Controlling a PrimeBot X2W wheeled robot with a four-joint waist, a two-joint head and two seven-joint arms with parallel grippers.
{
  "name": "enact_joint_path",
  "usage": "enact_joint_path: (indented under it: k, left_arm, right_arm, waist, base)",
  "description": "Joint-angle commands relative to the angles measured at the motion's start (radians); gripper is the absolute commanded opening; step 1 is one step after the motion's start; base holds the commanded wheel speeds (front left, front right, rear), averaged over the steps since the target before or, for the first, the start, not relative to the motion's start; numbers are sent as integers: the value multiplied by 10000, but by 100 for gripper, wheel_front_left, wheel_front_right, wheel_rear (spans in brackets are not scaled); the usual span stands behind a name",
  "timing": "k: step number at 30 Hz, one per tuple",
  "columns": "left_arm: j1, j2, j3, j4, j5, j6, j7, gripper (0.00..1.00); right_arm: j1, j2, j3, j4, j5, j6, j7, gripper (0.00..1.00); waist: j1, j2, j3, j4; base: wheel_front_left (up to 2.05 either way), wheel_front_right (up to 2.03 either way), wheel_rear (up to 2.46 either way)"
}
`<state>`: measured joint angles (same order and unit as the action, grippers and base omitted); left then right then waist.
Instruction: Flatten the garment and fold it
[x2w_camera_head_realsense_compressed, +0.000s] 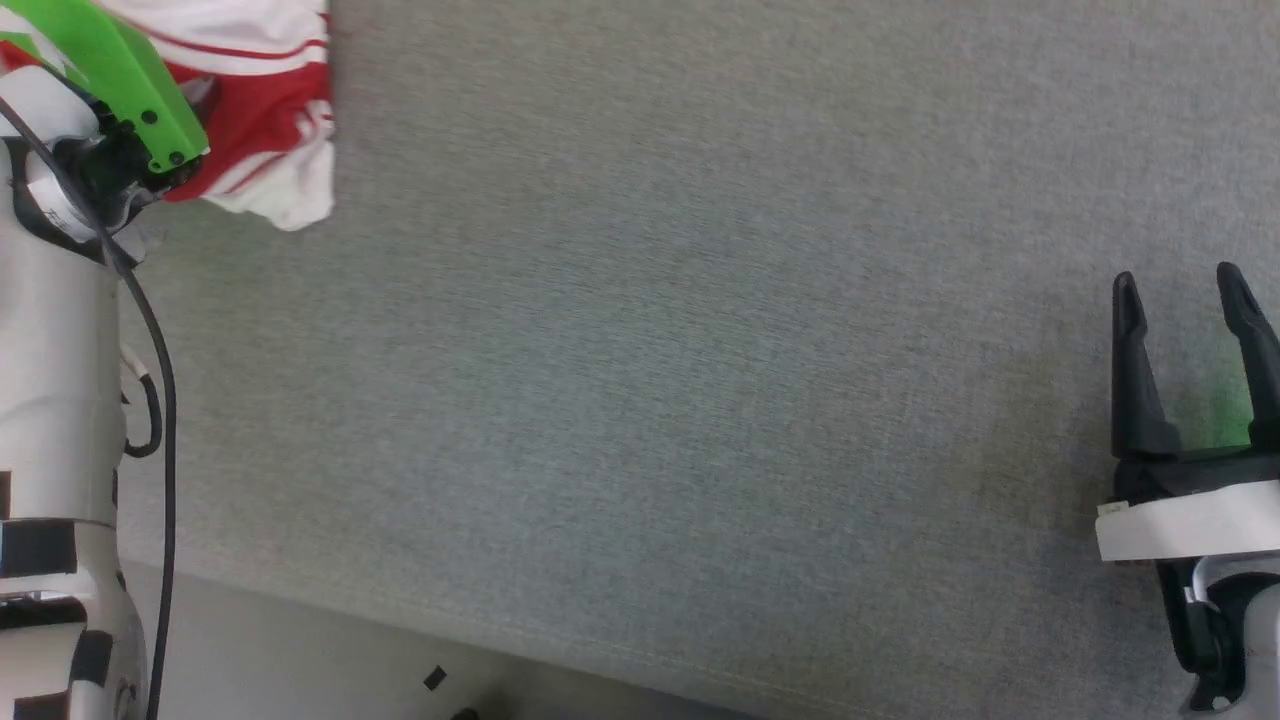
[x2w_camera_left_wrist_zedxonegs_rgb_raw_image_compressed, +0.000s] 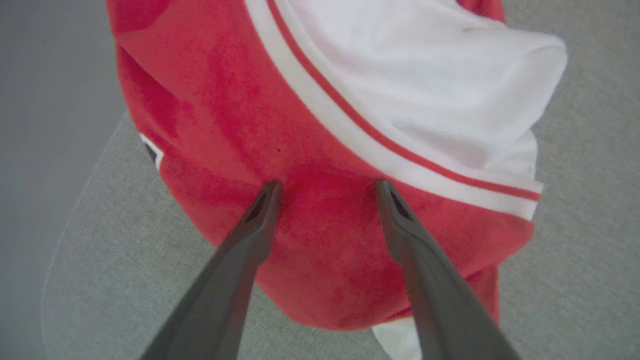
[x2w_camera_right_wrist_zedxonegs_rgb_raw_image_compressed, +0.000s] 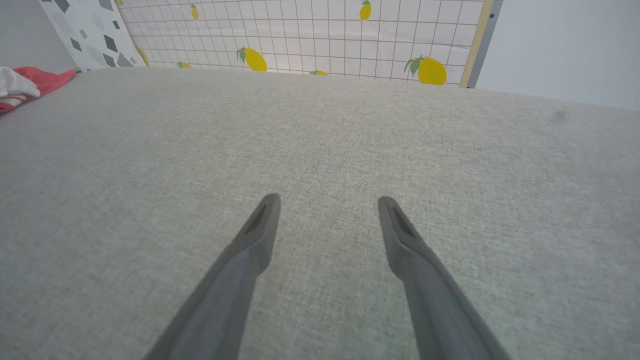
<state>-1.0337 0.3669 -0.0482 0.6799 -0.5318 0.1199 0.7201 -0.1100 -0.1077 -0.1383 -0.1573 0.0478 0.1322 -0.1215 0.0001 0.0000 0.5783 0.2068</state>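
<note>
Across grey fabric surface (x2w_camera_head_realsense_compressed: 700, 350), garment (x2w_camera_head_realsense_compressed: 270, 110) bunched near its edge, lemon-print panel (x2w_camera_right_wrist_zedxonegs_rgb_raw_image_compressed: 310, 35) behind.

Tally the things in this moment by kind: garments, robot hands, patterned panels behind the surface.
Garments: 1, the bunched red jersey T-shirt with white sleeves
Robot hands: 2, the left hand and the right hand, both open
Patterned panels: 2, the lemon-print grid panel and the white panel with grey diamonds
Total: 5

The head camera looks steeply down on the desk (x2w_camera_head_realsense_compressed: 700, 350); the left wrist camera faces the shirt (x2w_camera_left_wrist_zedxonegs_rgb_raw_image_compressed: 225, 125) closely; the right wrist camera skims low across the same desk.
</note>
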Motion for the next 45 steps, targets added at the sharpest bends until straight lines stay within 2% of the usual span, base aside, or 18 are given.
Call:
enact_joint_path:
  k: [1, 5, 10, 11, 12, 16, 22, 27, 33, 38, 45]
  left_arm:
    - [94, 106, -22, -65, -31, 157, 221, 100]
    - [393, 83, -18, -199, -183, 506, 1078, 100]
    - [778, -105, 50, -535, -502, 587, 1539, 100]
    - [846, -134, 74, -617, -579, 545, 1553, 32]
    - [891, -134, 95, -724, -591, 512, 1431, 0]
    - [1060, -80, 255, -1003, -564, 473, 660, 0]
    - [914, 93, 690, -1006, -358, 566, -1288, 0]
    - [466, 356, 839, -895, -161, 388, -2584, 0]
    - [-230, 630, 676, -1081, 133, 14, -3581, 0]
    - [-805, 764, 356, -1318, 382, -296, -3925, 0]
    - [-1506, 730, -82, -1427, 512, -635, -3878, 0]
  right_arm:
    - [-114, -1, -43, -115, 48, -15, 17, 100]
    - [-79, -20, -148, -243, 51, -15, 18, 100]
    - [-97, -31, -242, -368, 42, -15, 81, 100]
    - [-110, -33, -240, -378, 43, -15, 92, 100]
    - [-119, -34, -235, -379, 45, -15, 96, 100]
    - [-194, -9, -170, -339, 50, -15, 96, 100]
    - [-243, 54, -69, -1, 115, -15, -100, 100]
    - [-246, 192, 26, 501, 166, -15, -302, 100]
    - [-86, 397, 100, 1340, 231, -15, -628, 100]
    - [120, 511, 82, 1925, 283, -15, -829, 100]
    - [418, 567, 1, 2477, 396, -15, -1032, 100]
  waist:
    - [-1, 0, 540, -427]
    - [-1, 0, 714, -395]
    - [-1, 0, 853, -303]
    - [-1, 0, 863, -289]
    - [-1, 0, 861, -278]
    - [-1, 0, 803, -256]
    - [-1, 0, 362, -257]
    - [-1, 0, -414, -310]
    - [-1, 0, -1663, -491]
    - [-1, 0, -2609, -670]
    - [-1, 0, -3613, -881]
  base:
    - [0, 0, 0]
    - [0, 0, 0]
    - [0, 0, 0]
    - [0, 0, 0]
    - [0, 0, 0]
    - [0, 0, 0]
    - [0, 0, 0]
    - [0, 0, 0]
    - [0, 0, 0]
    - [0, 0, 0]
    - [0, 0, 0]
